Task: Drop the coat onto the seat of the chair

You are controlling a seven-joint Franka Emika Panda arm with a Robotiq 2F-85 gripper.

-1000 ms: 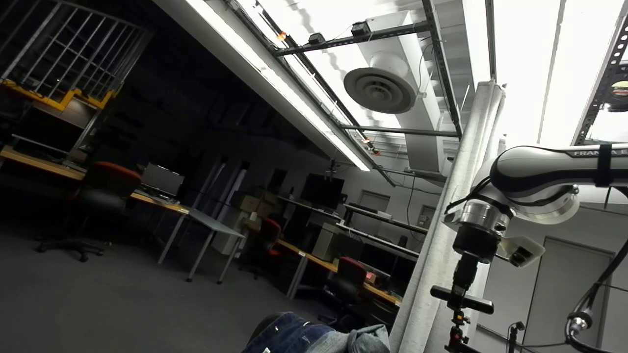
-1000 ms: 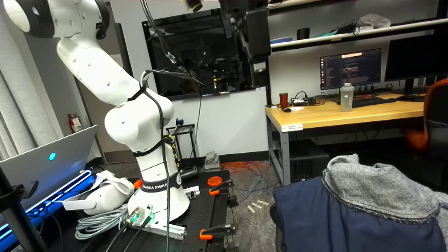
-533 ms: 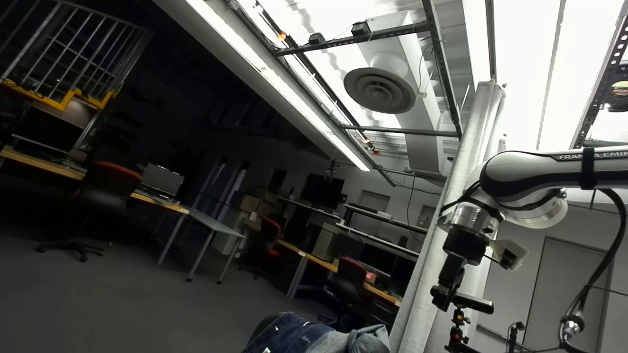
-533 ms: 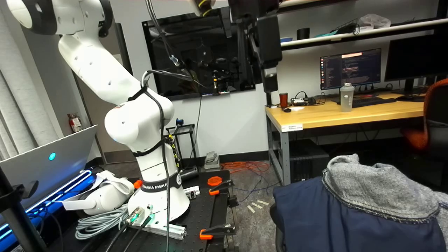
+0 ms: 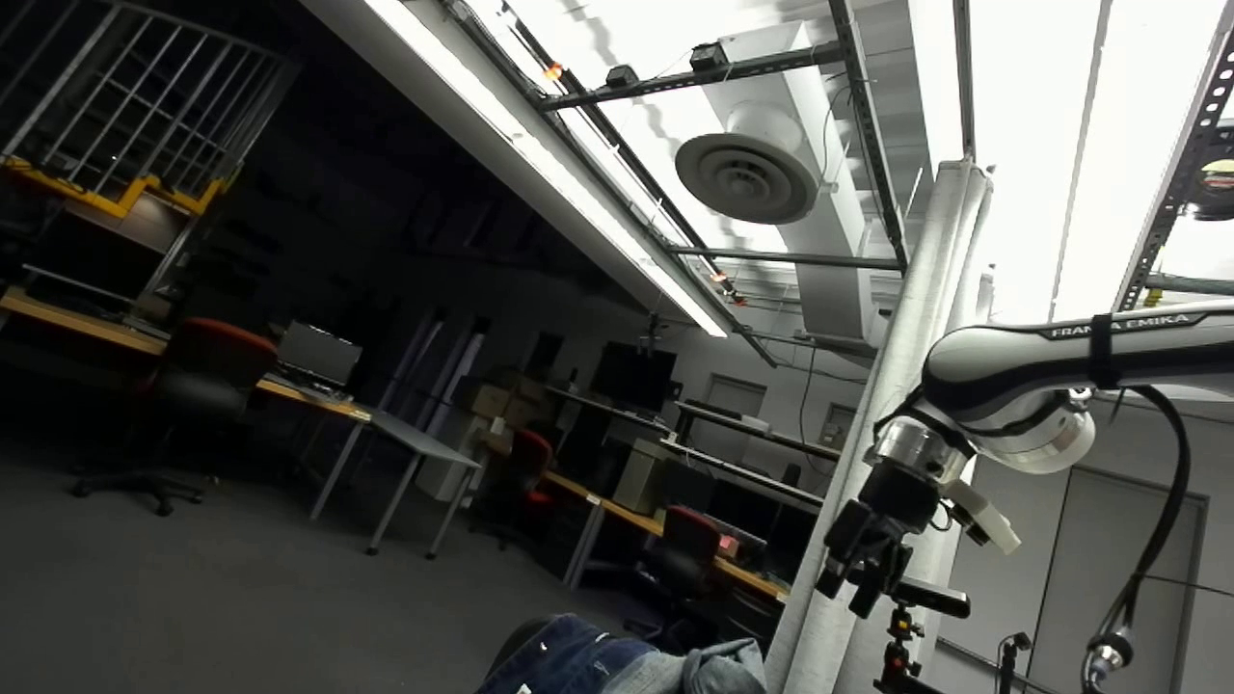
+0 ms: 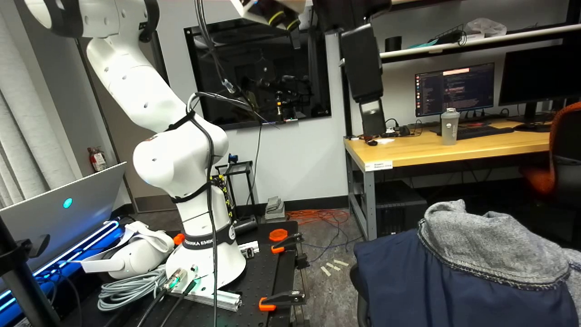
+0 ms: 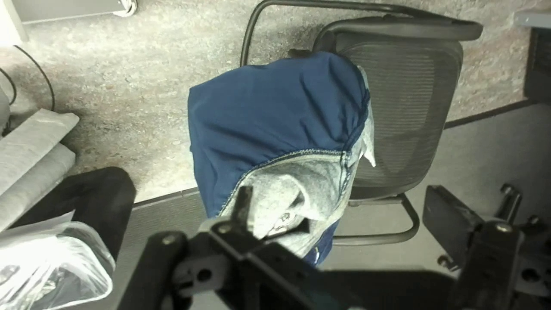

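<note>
I had the claw (image 7: 340, 191) spread wide, with nothing between its fingers (image 7: 448, 219). The coat (image 7: 275, 107) lay below it, over the chair (image 7: 398, 116), dark blue cloth showing, with a grey part bunched closest to the claw in the wrist view. Both exterior views gave me clear air between claw and coat. I could make out bare mesh (image 7: 409, 86) beside the coat but could not tell whether it was seat or back. Beyond the claw, in an exterior view, a bottle (image 6: 450, 127) stood on the counter (image 6: 408, 153).
</note>
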